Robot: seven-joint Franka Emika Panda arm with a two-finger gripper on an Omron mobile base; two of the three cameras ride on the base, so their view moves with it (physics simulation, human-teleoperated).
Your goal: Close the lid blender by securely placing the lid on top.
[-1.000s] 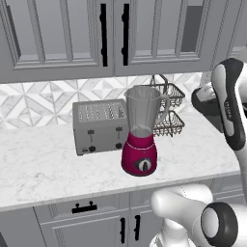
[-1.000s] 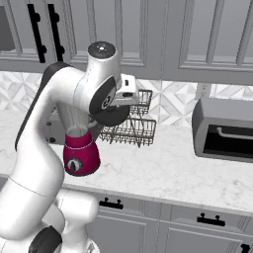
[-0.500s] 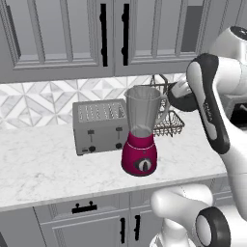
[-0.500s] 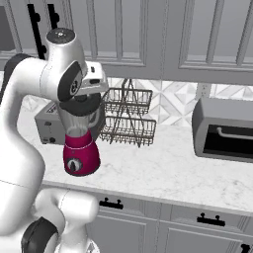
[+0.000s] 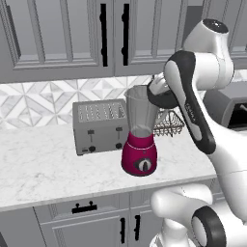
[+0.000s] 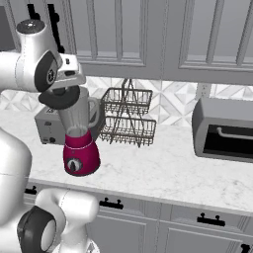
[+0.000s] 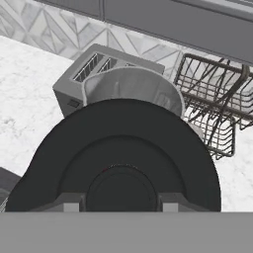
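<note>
- Blender (image 5: 140, 144): upright on the marble counter (image 5: 43, 164), magenta base (image 6: 80, 157) down and clear jar (image 6: 75, 114) rising from it, long axis vertical; the silver toaster (image 5: 99, 126) stands just beside it at nine o'clock in the left base view.
- Gripper (image 6: 63, 90): clenched on the round black lid (image 7: 116, 158), as far as the frames allow; the disc hangs close to level.
- Key relation: in the hand view the jar's open rim (image 7: 131, 81) lies at twelve o'clock from the lid, partly uncovered, so the lid looks offset toward the robot and slightly above the mouth.
- Judgement: the lid seems to need centring over the rim, then lowering along the jar's axis.
- Wire dish rack (image 6: 127, 117): at three o'clock from the jar in the right base view, near but apart.
</note>
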